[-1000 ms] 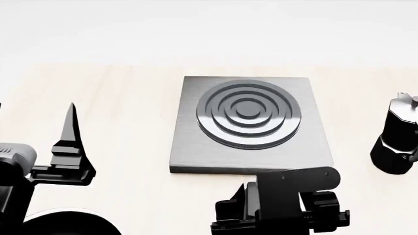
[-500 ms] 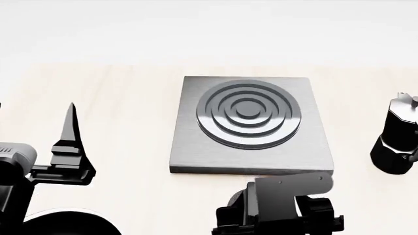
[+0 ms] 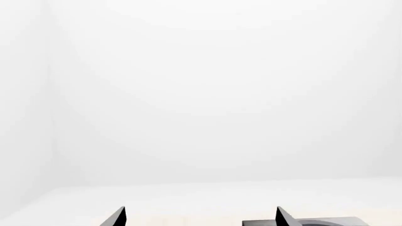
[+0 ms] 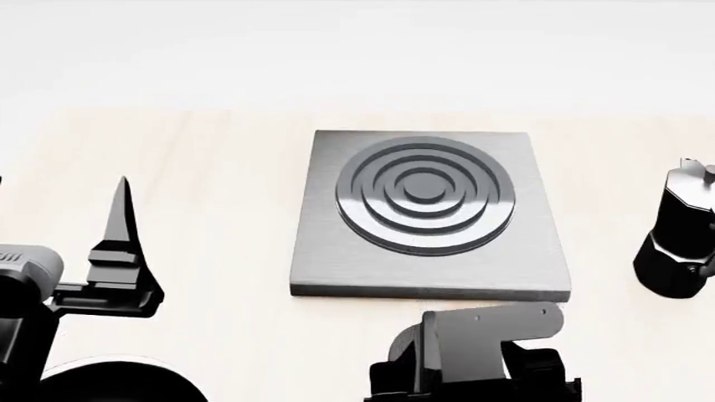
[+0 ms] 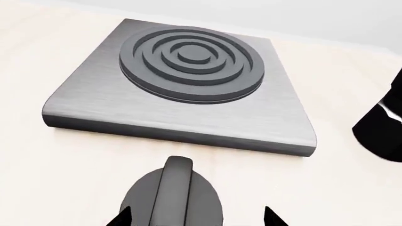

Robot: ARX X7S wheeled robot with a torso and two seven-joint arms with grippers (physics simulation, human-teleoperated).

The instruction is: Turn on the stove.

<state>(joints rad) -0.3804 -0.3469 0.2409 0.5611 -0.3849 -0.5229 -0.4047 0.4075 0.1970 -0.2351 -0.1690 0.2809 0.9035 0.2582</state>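
Note:
The stove is a flat grey metal slab with a dark ring burner, at the middle of the head view. It also shows in the right wrist view. Its small black finned knob stands in front of the slab's near edge; in the head view my right arm hides part of it. My right gripper is open, with one fingertip on each side of the knob and neither touching it. In the head view the right gripper is just before the slab. My left gripper is open and empty, left of the stove.
A black faceted moka pot stands right of the stove, also at the edge of the right wrist view. A dark rounded shape sits at the lower left. The left wrist view shows a pale wall and a slab corner.
My right gripper has sunk lower in the head view, in front of the slab's near edge. The left arm, stove and moka pot have not moved.

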